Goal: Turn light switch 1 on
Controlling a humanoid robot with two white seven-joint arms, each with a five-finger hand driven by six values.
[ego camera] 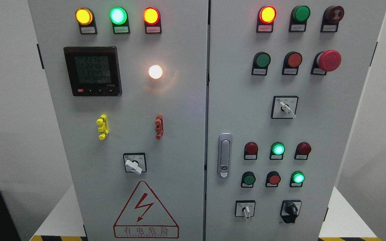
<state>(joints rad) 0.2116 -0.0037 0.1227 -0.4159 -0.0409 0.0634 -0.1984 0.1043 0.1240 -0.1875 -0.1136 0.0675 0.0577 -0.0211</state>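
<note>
A grey electrical cabinet with two doors fills the head view. The left door (179,140) carries a white rotary switch (133,165) with its knob pointing down-right, and a white lamp (155,71) glows above it. The right door (320,134) has a white rotary switch (286,108), a smaller white one (246,211) and a black one (292,210). I cannot tell from the labels which is switch 1. Neither of my hands shows in this view.
Top lamps are lit yellow (83,16), green (118,15), orange (151,15) and orange (267,14). A digital meter (92,71), a red mushroom stop button (329,60), a door handle (224,155), and yellow (102,127) and red (159,126) clips stick out.
</note>
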